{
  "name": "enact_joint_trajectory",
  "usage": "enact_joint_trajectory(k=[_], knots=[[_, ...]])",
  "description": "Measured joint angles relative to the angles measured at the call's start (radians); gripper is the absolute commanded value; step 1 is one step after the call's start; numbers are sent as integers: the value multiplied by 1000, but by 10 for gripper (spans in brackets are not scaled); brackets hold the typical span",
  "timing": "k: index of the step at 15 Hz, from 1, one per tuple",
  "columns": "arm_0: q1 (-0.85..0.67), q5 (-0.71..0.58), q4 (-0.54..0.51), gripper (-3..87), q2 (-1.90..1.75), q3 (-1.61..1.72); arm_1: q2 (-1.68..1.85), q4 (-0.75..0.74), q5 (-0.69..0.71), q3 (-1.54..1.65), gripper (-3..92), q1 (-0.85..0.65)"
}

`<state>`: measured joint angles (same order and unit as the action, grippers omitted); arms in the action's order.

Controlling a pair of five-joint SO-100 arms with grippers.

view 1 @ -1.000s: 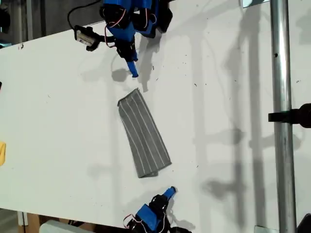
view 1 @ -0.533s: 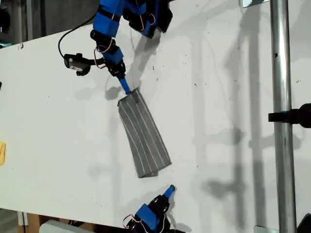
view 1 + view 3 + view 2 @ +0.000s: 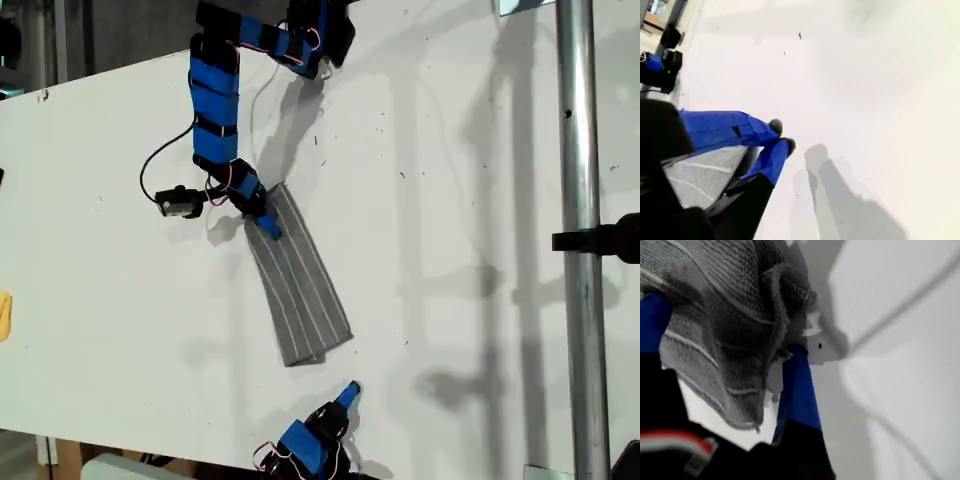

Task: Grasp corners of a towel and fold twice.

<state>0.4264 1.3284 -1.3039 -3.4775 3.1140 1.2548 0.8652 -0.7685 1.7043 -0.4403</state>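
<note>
My first pincer (image 3: 268, 226) is down on the far end of the towel (image 3: 298, 282), its jaws spread with bunched grey cloth between them. The folded strip lies on the white bench (image 3: 450, 250), running away toward my second pincer (image 3: 782, 136), whose jaws are pressed together, empty.

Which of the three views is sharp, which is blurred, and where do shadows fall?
Exterior view: sharp, with long soft shadows across the white table. First wrist view: the towel is so near that its weave shows clearly. Second wrist view: my second gripper is fairly clear and casts a grey shadow on the table.
</note>
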Motion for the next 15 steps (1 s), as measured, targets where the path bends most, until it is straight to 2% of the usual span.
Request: enact_joint_trajectory(k=[2,3,6,9,11,13,14,15], knots=[[0,0,0,4,0,0,-94,6,-55,-135,131,49],[0,-3,0,4,0,0,-112,2,-72,-167,-2,64],[0,-6,0,4,0,0,-120,5,-92,-187,-2,110],[0,-20,0,3,0,0,58,164,-130,-75,-2,121],[-2,-25,0,1,0,0,299,420,-244,-12,-2,133],[-14,-25,0,1,0,0,460,868,-454,-14,-3,196],[-14,-28,0,1,0,0,502,1045,-532,-14,-3,242],[-14,-28,0,1,0,0,565,1054,-603,-12,-3,290]])
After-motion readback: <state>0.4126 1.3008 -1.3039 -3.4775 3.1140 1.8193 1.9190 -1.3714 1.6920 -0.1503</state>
